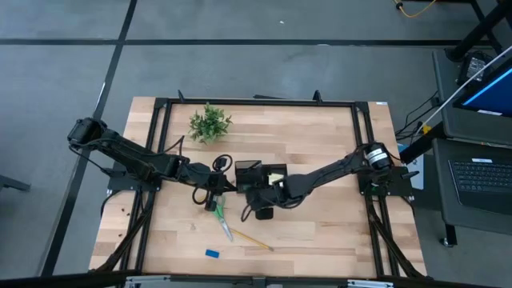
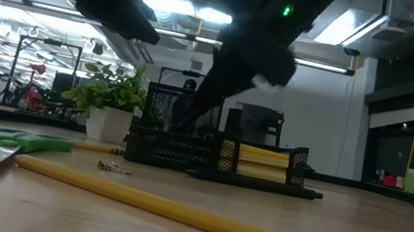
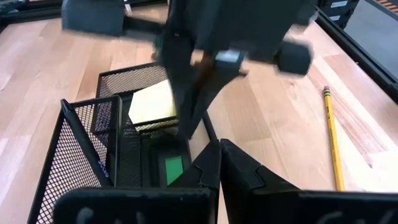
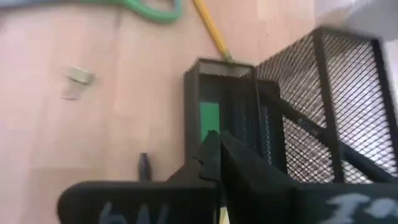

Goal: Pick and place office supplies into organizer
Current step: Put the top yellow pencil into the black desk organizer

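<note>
- The organizer (image 1: pixel 258 178), a black mesh tray, sits mid-counter (image 1: pixel 320 136), between the two arms.
- Inside it lie a yellow pad (image 3: pixel 152 102) and a green block (image 3: pixel 173 169), each in its own compartment.
- The right pincer (image 4: pixel 217 149) hangs over the organizer's near edge, just above the green block's slot, its fingers pressed together with nothing between them.
- The left pincer (image 3: pixel 219 163) is beside the organizer on the left arm's side, also fully closed and empty.
- Green scissors (image 1: pixel 219 218) lie on the counter in front of the organizer, with a pencil (image 1: pixel 250 238) just past them.
- A blue block (image 1: pixel 211 254) rests near the front edge.
- A small metal clip (image 4: pixel 79 76) lies apart on bare wood.
- A plant (image 1: pixel 210 122) stands at the back.
</note>
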You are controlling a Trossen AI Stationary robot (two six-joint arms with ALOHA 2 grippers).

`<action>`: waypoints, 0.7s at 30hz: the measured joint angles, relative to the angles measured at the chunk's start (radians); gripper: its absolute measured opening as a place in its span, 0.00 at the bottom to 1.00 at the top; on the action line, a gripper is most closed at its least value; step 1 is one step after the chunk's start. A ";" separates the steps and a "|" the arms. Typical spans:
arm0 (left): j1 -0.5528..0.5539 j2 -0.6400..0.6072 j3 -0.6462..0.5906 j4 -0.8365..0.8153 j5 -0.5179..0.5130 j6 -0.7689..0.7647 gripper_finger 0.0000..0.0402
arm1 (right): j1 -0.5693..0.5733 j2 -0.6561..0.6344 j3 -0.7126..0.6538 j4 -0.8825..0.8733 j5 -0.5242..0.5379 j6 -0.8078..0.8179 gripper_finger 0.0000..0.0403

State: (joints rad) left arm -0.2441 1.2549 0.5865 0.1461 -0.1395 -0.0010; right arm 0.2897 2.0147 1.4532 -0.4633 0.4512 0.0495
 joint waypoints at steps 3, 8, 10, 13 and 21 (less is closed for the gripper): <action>0.000 0.000 0.000 -0.001 0.000 0.000 0.01 | 0.014 -0.050 0.000 -0.043 0.012 0.011 0.02; -0.001 0.000 0.000 -0.002 0.000 -0.001 0.00 | 0.043 -0.132 -0.006 -0.136 0.121 0.067 0.01; -0.004 0.000 0.000 -0.001 0.000 -0.001 0.01 | 0.057 -0.162 -0.030 -0.142 0.157 0.090 0.01; -0.010 0.000 0.000 -0.002 0.000 -0.001 0.01 | 0.074 -0.197 -0.103 -0.073 0.165 0.118 0.02; -0.011 0.000 0.000 -0.001 0.003 -0.004 0.01 | 0.117 -0.305 -0.310 0.186 0.166 0.127 0.02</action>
State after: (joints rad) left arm -0.2554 1.2549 0.5862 0.1455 -0.1368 -0.0051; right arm 0.4067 1.7092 1.1435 -0.2778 0.6168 0.1766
